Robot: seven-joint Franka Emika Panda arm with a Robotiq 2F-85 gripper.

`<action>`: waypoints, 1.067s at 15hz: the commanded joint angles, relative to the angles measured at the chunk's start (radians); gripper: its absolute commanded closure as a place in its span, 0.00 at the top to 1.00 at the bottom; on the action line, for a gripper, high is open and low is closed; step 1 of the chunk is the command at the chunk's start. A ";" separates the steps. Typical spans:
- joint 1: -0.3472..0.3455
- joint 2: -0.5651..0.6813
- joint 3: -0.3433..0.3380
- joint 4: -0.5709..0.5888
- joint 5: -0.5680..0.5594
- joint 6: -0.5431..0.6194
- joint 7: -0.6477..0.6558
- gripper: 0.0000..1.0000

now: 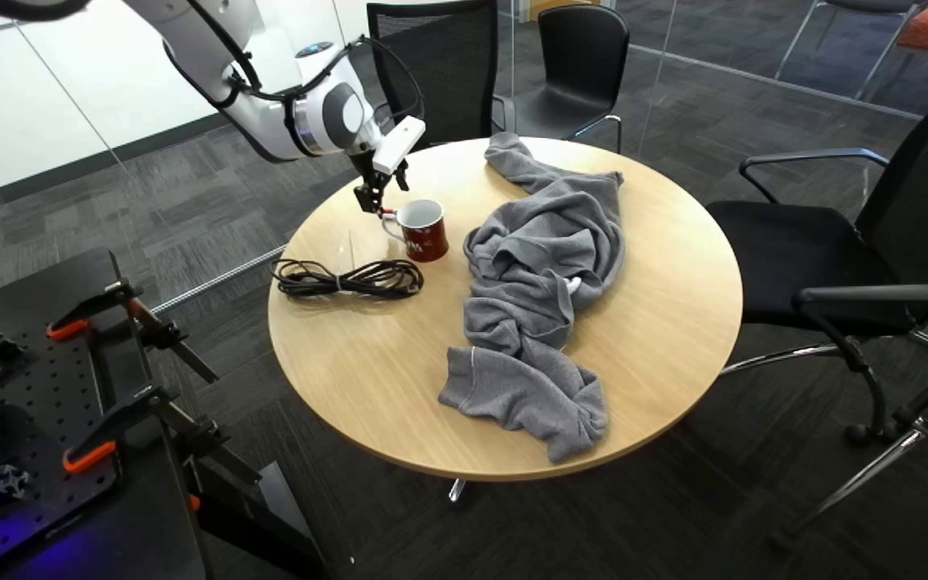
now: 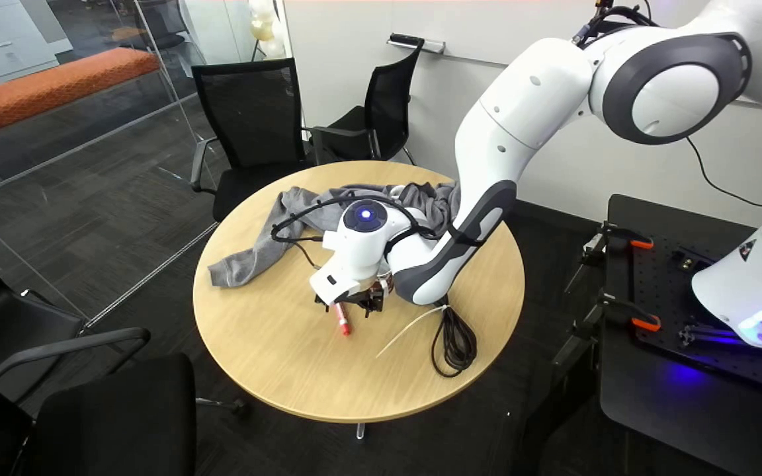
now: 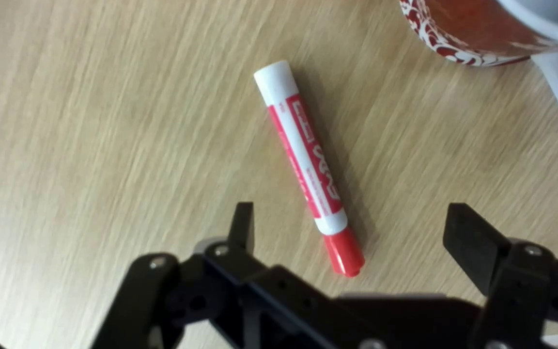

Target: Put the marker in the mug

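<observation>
Claw (image 3: 349,225) wide; marker (image 3: 304,157) below on tbl (image 3: 114,121), red end btwn jaws in wrist view.

In both exterior views we look down on the whole round table (image 1: 351,362), with the arm (image 1: 271,121) at far left in an exterior view and the arm (image 2: 533,99) at far right in an exterior view. In the wrist view we face down, close over the marker (image 3: 309,167); we share that marker (image 2: 342,319) with an exterior view.
</observation>
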 commanded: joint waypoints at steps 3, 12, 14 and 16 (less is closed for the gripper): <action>-0.001 0.036 0.017 0.067 0.080 -0.050 -0.097 1.00; 0.011 0.073 0.018 0.132 0.161 -0.101 -0.160 1.00; 0.012 0.082 0.018 0.147 0.172 -0.117 -0.161 1.00; 0.013 0.091 0.020 0.162 0.183 -0.132 -0.162 1.00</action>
